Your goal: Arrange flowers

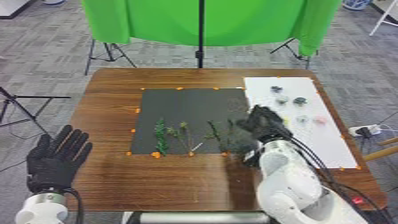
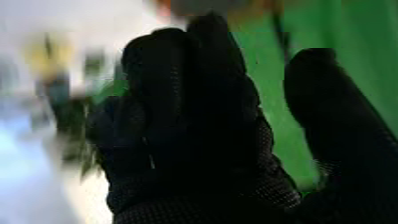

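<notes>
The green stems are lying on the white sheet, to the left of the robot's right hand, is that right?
Not quite: the head view shows the green stems lying on the black sheet instead. They are indeed to the left of the robot's right hand.

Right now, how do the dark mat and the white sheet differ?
The dark mat holds green stems; the white sheet holds small flower heads. The mat sits left, the sheet right. The sheet runs longer front to back than the mat. Both lie flat with orange marks along their edges.
</notes>
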{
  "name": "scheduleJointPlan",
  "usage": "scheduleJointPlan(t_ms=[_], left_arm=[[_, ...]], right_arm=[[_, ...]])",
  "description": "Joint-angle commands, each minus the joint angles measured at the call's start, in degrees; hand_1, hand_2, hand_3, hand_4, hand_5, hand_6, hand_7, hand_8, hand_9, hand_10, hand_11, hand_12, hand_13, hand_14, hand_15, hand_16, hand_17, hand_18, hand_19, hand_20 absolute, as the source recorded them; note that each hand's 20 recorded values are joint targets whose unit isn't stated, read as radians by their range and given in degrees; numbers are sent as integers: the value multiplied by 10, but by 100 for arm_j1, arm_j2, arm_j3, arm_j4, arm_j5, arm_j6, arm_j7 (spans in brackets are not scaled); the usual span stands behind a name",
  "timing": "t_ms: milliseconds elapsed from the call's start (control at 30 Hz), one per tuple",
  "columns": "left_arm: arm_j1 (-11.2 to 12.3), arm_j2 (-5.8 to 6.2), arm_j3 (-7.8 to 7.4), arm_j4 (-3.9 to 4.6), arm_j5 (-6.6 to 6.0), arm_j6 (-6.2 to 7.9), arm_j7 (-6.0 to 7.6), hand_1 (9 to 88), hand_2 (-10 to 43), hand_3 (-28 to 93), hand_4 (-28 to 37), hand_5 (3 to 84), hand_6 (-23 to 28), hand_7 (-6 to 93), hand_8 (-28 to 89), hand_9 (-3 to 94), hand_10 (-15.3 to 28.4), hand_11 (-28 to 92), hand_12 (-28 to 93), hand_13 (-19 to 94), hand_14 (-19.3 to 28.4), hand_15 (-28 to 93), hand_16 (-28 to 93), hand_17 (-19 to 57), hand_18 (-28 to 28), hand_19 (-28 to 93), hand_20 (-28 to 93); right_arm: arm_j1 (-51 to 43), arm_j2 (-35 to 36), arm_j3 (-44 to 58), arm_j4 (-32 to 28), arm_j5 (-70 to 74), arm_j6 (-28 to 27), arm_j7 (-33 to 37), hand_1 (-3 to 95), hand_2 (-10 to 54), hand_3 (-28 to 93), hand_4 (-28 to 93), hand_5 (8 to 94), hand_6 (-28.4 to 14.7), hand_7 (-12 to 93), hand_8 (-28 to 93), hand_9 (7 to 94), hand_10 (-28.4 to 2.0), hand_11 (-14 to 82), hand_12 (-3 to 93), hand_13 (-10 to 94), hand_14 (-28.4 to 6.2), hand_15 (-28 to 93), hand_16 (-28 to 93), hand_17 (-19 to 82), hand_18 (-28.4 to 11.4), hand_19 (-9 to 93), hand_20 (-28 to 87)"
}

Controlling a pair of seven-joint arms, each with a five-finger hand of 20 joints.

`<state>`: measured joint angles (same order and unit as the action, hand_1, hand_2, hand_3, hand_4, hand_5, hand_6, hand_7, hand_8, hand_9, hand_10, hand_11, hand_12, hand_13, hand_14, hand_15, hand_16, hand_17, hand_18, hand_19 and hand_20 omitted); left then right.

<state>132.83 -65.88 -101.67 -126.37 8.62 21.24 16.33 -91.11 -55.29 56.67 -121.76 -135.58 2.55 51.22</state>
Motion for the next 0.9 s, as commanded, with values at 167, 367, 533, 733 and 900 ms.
scheduleJointPlan(t_ms=[167, 367, 533, 733, 900], left_arm=[[118, -25, -52, 34, 109, -244, -114, 273, 151, 745, -283, 472, 99, 187, -99, 399, 162, 239, 118, 293, 154, 386, -68, -45, 141, 300, 149], [79, -38, 4, 58, 70, -217, -105, 272, 152, 744, -283, 472, 99, 187, -99, 399, 162, 238, 120, 293, 154, 385, -65, -45, 141, 299, 149], [43, -52, -6, 111, 198, -402, -219, 272, 152, 744, -283, 473, 99, 186, -98, 399, 162, 237, 120, 293, 154, 384, -65, -45, 141, 298, 149], [31, -63, 6, 117, 153, -384, -224, 273, 153, 743, -283, 472, 99, 184, -98, 398, 162, 236, 120, 293, 154, 384, -64, -45, 141, 298, 149], [35, -77, 9, 111, 155, -388, -241, 273, 154, 742, -283, 472, 99, 183, -98, 397, 161, 235, 120, 293, 154, 383, -65, -45, 141, 298, 149]], right_arm=[[-307, 492, 1029, 512, 410, -259, -50, 383, -37, 731, -180, 616, -96, 108, -89, 576, -232, 129, 158, 561, -194, 613, 206, 313, -275, 901, 396], [-127, 464, 821, 1087, 120, 333, -267, 429, -92, 764, -211, 538, -88, 117, -98, 510, -206, 126, 143, 537, -184, 592, 179, 297, -267, 885, 397], [10, 265, 744, 1455, -12, 455, -228, 452, -95, 773, -226, 548, -77, 126, -104, 514, -187, 121, 132, 553, -170, 577, 170, 299, -262, 879, 396], [431, 6, 473, 2025, 15, 499, -140, 486, -95, 771, -247, 571, -60, 138, -111, 531, -161, 120, 123, 583, -156, 545, 167, 312, -255, 875, 390], [479, -11, 382, 2141, -86, 560, -135, 593, -95, 687, -276, 741, -33, 221, 19, 721, -134, 118, 195, 663, -122, 487, 322, 322, -240, 866, 406]])
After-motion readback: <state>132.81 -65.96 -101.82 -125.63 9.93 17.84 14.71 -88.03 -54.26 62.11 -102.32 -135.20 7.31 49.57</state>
